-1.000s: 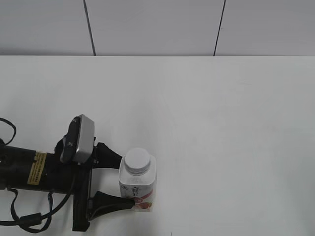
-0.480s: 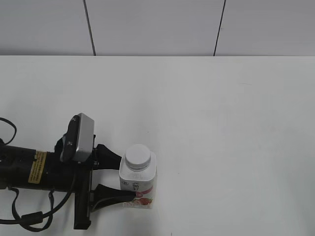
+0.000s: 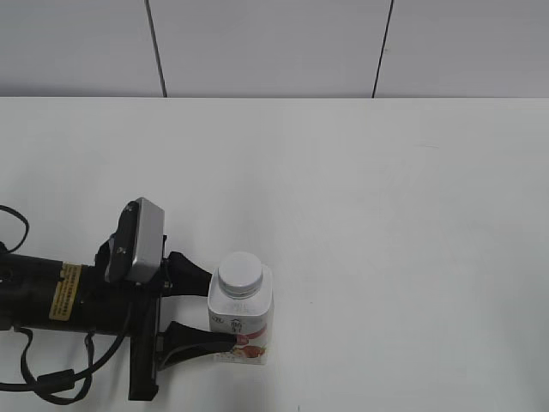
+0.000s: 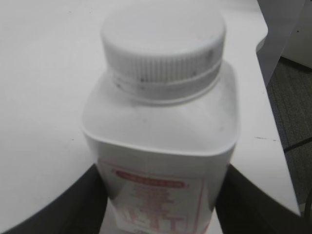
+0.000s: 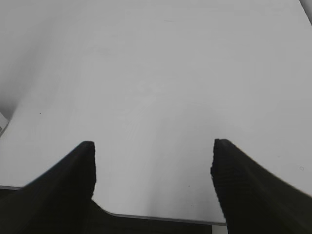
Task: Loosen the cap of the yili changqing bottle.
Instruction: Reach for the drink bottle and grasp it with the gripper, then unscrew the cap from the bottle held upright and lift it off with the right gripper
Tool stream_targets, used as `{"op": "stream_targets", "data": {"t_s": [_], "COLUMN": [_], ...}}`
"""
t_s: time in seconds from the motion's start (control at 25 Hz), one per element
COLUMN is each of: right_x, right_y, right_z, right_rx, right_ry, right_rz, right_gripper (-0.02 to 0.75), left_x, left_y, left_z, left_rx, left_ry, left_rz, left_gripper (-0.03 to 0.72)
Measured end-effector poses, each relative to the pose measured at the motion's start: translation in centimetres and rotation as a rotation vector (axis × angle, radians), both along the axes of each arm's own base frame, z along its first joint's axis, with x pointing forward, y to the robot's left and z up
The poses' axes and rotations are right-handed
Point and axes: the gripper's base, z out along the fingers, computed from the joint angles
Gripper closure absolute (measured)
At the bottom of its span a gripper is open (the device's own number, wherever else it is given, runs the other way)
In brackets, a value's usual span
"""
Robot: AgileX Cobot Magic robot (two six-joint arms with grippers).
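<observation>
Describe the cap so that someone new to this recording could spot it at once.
On the white table, look to the near left, where the left gripper clamps a small white bottle with a red label. The cap is the round, flat-topped white disc with ribbed sides on that bottle's neck, the only lidded thing there.

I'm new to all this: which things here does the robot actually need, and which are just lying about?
Needed: the bottle, held by the left pincer; its cap, still on; the right pincer, open over bare table.
Just there: the white table; nothing else lies on it.
</observation>
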Motion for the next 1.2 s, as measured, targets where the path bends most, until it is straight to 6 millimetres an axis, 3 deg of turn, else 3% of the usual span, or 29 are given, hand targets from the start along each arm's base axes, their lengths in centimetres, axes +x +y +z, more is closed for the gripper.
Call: {"op": "stream_targets", "data": {"t_s": [1.0,1.2], "right_x": [0.0,2.0], "right_y": [0.1,0.0], "right_z": [0.1,1.7], "right_rx": [0.015,0.009], "right_ry": [0.001,0.102], "right_rz": [0.004,-0.014], "right_gripper": [0.153,0.226], "left_x": [0.0,0.0], "left_y": [0.0,0.0], "left_z": [0.0,0.0], "left_rx": [0.000,0.000], "left_ry": [0.000,0.000], "left_rz": [-0.002,-0.002], "left_gripper": [0.274,0.274]}}
